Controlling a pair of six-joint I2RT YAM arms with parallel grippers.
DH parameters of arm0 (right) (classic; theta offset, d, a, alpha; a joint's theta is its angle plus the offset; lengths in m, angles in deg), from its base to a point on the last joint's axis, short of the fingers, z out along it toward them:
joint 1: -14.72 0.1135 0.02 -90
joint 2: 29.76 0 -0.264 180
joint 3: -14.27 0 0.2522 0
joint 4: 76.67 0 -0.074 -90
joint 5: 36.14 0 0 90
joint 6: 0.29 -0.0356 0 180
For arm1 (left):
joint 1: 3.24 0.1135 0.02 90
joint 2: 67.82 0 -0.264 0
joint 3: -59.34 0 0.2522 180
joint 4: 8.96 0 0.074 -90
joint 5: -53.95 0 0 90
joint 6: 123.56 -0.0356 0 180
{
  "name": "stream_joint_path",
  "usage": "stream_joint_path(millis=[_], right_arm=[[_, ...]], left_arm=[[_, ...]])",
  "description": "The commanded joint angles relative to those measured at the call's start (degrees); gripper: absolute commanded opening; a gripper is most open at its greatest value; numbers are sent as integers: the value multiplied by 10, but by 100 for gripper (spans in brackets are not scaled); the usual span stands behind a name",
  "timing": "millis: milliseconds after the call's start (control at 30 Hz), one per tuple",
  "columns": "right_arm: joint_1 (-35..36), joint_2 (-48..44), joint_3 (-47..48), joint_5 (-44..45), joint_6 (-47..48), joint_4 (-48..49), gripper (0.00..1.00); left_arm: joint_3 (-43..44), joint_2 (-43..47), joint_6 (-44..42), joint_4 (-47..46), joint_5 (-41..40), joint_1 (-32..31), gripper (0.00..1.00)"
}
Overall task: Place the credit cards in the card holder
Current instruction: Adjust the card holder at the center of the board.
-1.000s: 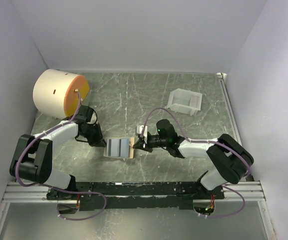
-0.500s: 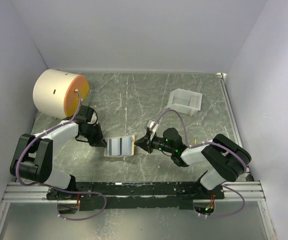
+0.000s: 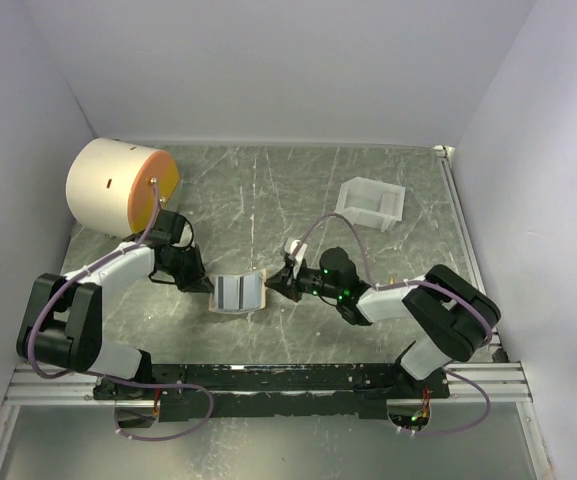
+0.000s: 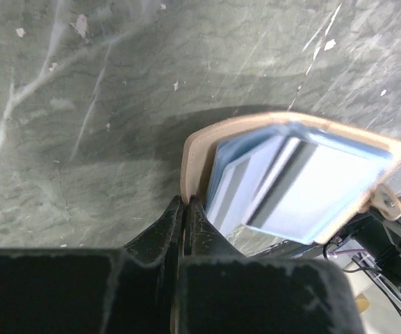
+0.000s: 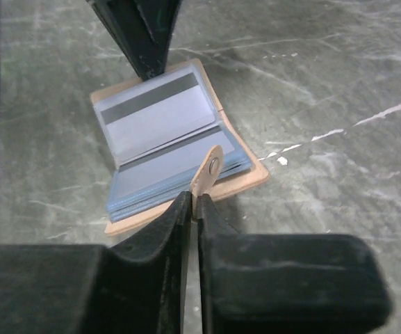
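The card holder (image 3: 238, 293) is held open just above the table between both arms, its pale grey-blue pockets facing up. My left gripper (image 3: 208, 284) is shut on its tan left edge (image 4: 190, 163). My right gripper (image 3: 273, 290) is shut on the tan snap strap (image 5: 210, 170) at its right edge. In the right wrist view a greyish credit card (image 5: 157, 115) with a dark stripe sits inside the far pocket of the card holder (image 5: 249, 177). The pockets also show in the left wrist view (image 4: 304, 188). No loose card shows on the table.
A big cream cylinder (image 3: 118, 185) with an orange face lies at the back left, close behind my left arm. A white box-like tray (image 3: 371, 203) stands at the back right. White walls close in the table on three sides.
My right arm has turned its wrist a little, its gripper staying at the wallet's right edge. The wallet's edges now curl up slightly. My left arm has hardly moved.
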Motion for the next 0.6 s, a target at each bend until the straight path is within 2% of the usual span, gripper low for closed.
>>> stream_joint_path(millis=[0,100,200,300,400,500,567], right_arm=[[-1,11,66,-11,53,-128,21],[0,-23,75,35,6,-157,35],[1,-43,92,95,-82,-195,41],[2,-24,155,140,-167,-314,38],[11,8,212,191,-219,-426,28],[24,22,225,205,-252,-445,27],[32,32,233,201,-266,-444,29]], left_arm=[[15,39,-5,30,-14,7,7],[11,53,-3,32,-1,7,7],[-6,68,8,17,13,7,7],[-16,76,13,7,27,7,7],[-21,81,15,1,31,7,7],[-22,84,13,1,35,7,7],[-23,87,14,0,39,7,7]])
